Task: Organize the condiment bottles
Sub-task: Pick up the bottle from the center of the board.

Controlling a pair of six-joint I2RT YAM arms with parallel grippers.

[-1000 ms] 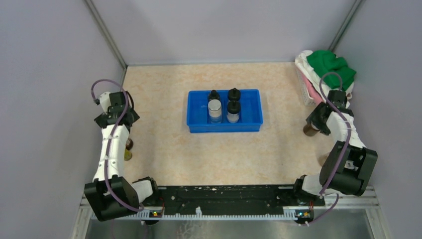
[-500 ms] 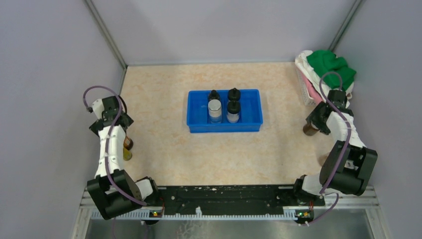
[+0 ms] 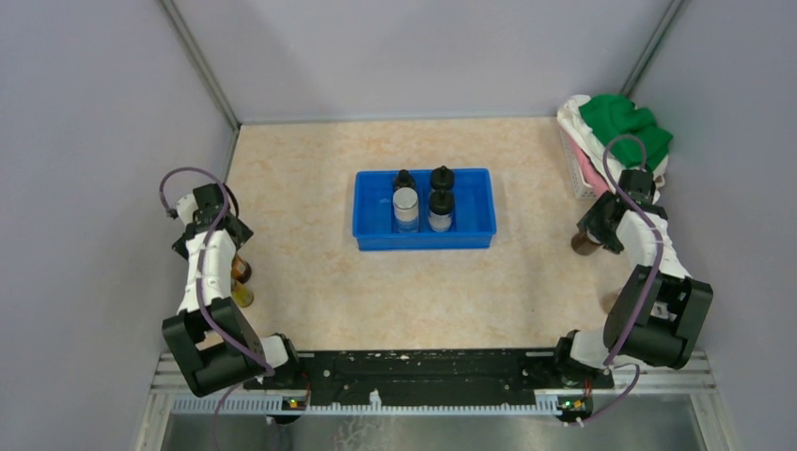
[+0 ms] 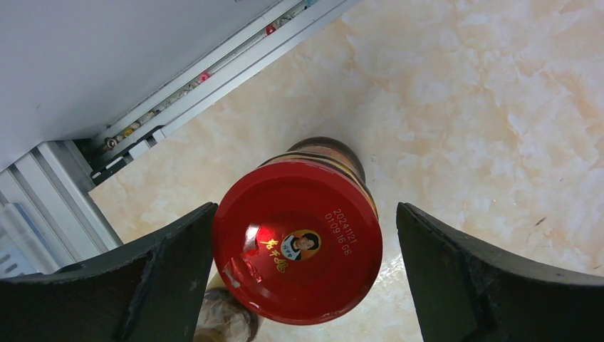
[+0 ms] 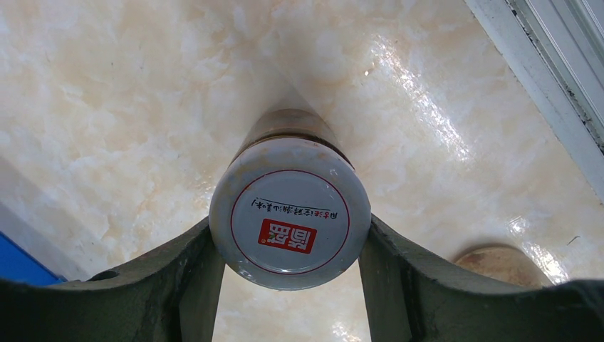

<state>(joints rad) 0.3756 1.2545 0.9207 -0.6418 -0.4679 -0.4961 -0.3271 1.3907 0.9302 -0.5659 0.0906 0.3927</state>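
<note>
A jar with a red cap (image 4: 299, 242) stands on the table between the wide-apart fingers of my left gripper (image 4: 305, 217), which is open; the left finger (image 4: 171, 271) is right beside the cap and the right finger stands clear of it. From above, this jar (image 3: 242, 271) shows at the table's left edge, beside my left arm. My right gripper (image 5: 288, 239) is shut on a jar with a silver-white cap (image 5: 290, 206), both fingers pressed to the cap's sides; that brown jar (image 3: 585, 246) stands at the right edge. Several black-capped bottles stand in the blue tray (image 3: 470, 230).
A yellowish jar (image 3: 243, 297) stands just nearer than the red-capped one, and a brown-lidded jar (image 5: 498, 263) stands close by the right gripper. Green and white cloths (image 3: 616, 132) are piled at the back right. Grey walls close both sides.
My left wrist has come down and a little nearer, over the jars at the left edge. The right arm and its jar have not moved.
</note>
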